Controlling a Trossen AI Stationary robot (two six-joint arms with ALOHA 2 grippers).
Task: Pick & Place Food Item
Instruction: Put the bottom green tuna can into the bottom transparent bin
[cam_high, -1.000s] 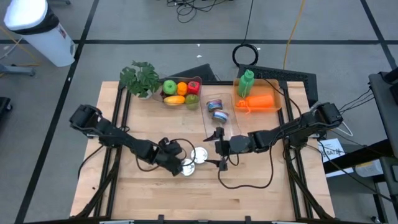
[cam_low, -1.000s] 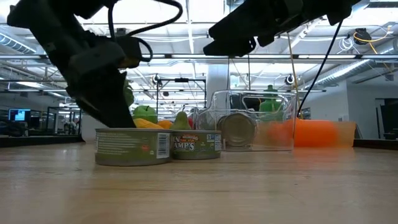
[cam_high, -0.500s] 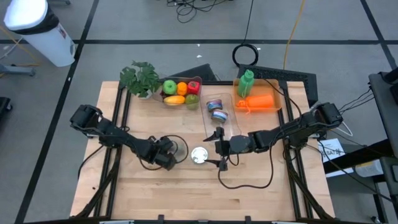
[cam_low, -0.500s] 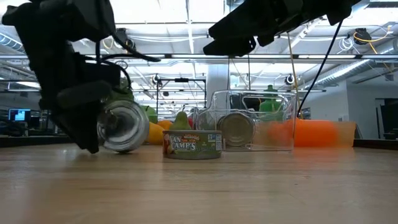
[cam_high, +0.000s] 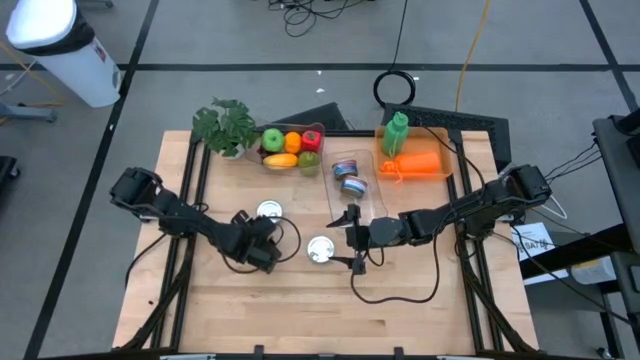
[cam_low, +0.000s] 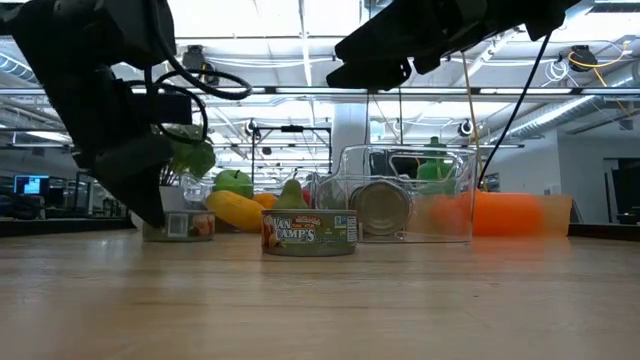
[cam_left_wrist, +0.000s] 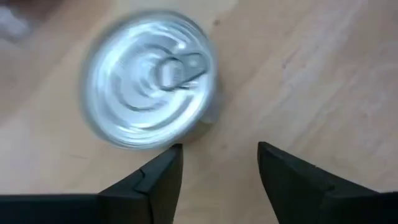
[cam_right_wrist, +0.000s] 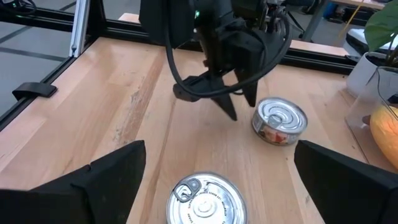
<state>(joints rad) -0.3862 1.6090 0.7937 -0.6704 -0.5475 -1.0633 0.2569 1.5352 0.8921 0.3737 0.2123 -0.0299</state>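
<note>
On the far left side of the table (cam_high: 420, 310) I see my left arm reaching in. My left gripper (cam_high: 262, 244) hangs over the wood, and its two dark fingers (cam_left_wrist: 155, 180) are apart with nothing between them. Just past their tips sits a tin can (cam_high: 268, 210), standing upright with its shiny lid and pull ring facing up. My fingers are not touching it. Behind that can, near the back edge, there is a green plant (cam_high: 226, 125), and next to it a box of fruit (cam_high: 292, 148) with a green apple, an orange, and a yellow mango.

In the middle of the table is a second tin can (cam_high: 320, 250), also standing upright. It sits between my two grippers, close to the right one.

Then comes my right gripper (cam_high: 356, 243). Its fingers (cam_right_wrist: 106, 180) are spread wide and hold nothing. The second can is just in front of them.

Behind it stands a clear plastic box (cam_high: 352, 180) with more cans inside. One of those cans lies on its side.

Farther right, at the back, are a green bottle (cam_high: 397, 133) and an orange jug (cam_high: 418, 165) side by side.
</note>
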